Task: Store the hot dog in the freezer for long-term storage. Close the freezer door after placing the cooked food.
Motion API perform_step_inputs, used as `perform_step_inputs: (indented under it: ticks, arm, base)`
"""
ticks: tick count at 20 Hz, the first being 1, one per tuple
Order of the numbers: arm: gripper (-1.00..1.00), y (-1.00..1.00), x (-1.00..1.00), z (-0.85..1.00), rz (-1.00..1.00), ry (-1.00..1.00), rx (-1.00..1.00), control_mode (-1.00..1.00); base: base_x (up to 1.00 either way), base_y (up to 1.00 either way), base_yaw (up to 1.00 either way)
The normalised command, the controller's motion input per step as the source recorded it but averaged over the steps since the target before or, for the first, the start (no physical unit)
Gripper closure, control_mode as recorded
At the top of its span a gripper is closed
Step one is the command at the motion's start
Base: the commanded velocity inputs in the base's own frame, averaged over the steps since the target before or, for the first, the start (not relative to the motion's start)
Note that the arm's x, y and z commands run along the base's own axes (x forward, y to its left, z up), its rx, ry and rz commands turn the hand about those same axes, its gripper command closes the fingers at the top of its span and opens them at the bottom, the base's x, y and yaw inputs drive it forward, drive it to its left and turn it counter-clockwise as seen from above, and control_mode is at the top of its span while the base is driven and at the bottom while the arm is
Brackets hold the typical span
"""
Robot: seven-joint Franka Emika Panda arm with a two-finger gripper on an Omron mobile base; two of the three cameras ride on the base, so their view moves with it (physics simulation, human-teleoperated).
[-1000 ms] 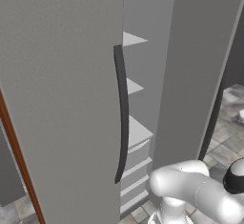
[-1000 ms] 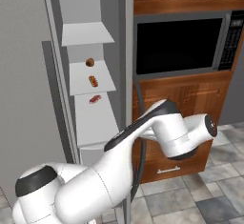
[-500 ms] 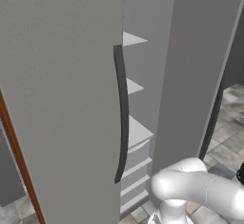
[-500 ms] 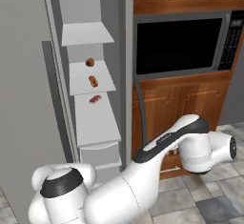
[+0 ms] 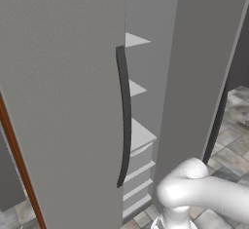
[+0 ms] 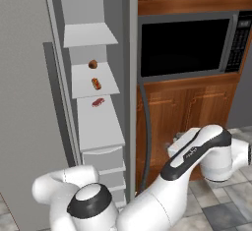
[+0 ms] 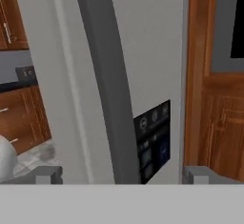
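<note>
The hot dog (image 6: 96, 83) lies on a middle white shelf inside the open freezer (image 6: 93, 127). The freezer door (image 6: 130, 77) stands wide open, edge-on in the right base view, with its dark curved handle (image 6: 145, 141) on the outer face. In the hand view the door's front (image 7: 143, 51), its handle (image 7: 105, 75) and the black dispenser panel (image 7: 152, 142) are close ahead. My gripper (image 7: 121, 175) is open and holds nothing, its fingertips (image 7: 47, 174) wide apart on either side of the handle. The hand (image 6: 177, 144) hovers beside the door's outer face.
A brown lump (image 6: 92, 64) and a red piece of meat (image 6: 98, 102) share the freezer shelves. The wider grey door (image 5: 58, 101) with its own handle (image 5: 124, 116) is shut at the left. A black microwave (image 6: 184, 45) sits above wooden cabinets (image 6: 197, 107).
My arm has moved only a little, still at the outer side of the open door. The hot dog and the door have not moved.
</note>
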Motion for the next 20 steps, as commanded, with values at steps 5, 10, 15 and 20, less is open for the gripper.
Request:
perform_step_inputs:
  ticks: [5,10,15,20]
  arm:
    - [-1.0,0.0,0.53,-0.08,0.03,0.0,0.0,-1.0]
    - [-1.0,0.0,0.31,-0.02,0.03,0.0,0.0,-1.0]
    - [-1.0,0.16,-0.04,-0.1,0.06,0.0,0.0,-1.0]
    - [-1.0,0.42,-0.08,0.0,0.06,0.0,0.0,-1.0]
  base:
    - [0.0,0.0,0.0]
    - [0.0,0.0,0.0]
    - [0.0,0.0,0.0]
    - [0.0,0.0,0.0]
